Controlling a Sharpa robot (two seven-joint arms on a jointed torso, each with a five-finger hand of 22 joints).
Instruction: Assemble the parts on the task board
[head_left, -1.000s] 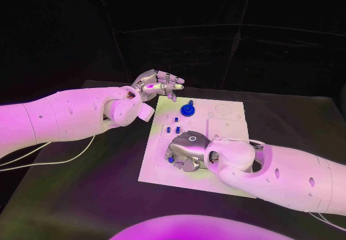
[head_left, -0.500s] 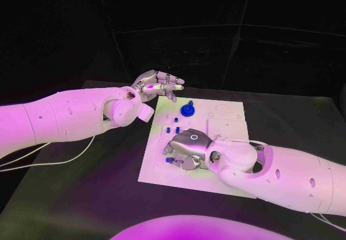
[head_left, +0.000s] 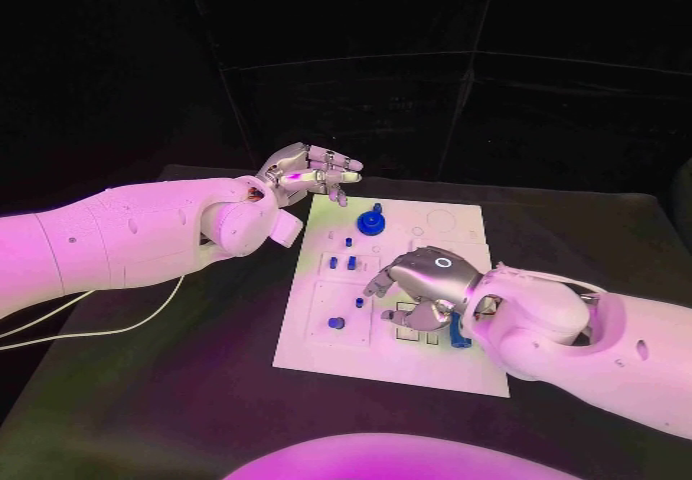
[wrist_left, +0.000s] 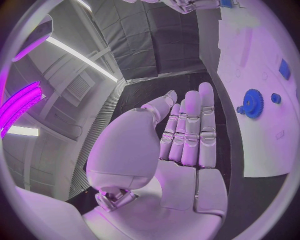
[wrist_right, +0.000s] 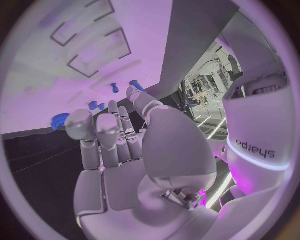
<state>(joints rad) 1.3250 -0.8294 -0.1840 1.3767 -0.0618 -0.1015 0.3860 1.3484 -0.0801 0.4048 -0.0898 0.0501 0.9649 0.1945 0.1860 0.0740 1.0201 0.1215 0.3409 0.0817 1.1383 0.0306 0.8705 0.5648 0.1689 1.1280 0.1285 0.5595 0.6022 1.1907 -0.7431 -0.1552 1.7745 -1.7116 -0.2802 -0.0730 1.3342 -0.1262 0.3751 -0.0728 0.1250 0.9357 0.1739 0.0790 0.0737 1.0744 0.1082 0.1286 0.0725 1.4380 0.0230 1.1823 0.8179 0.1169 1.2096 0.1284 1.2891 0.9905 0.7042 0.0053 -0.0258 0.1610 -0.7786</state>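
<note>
the black table (head_left: 173, 400) carried the white task board (head_left: 447, 375) in its middle. the left arm (head_left: 116, 240) came in from the left side, and the left hand (head_left: 306, 172) hovered above the far left corner of the board, holding nothing, with its fingers (wrist_left: 190, 125) straight and close beside each other. the right arm (head_left: 606, 340) reached in from the right side, and the right hand (head_left: 418, 290) was low over the middle of the board, its back turned up. a blue part (head_left: 459, 331) showed just under this hand, at the near side, but i could not tell if the hand held it. a blue gear (head_left: 375, 219) stood on the far part of the board, near the left hand. several small blue parts (head_left: 333, 263) stood in the left half of the board, and one small round blue part (head_left: 336, 323) lay nearer to the front edge.
</note>
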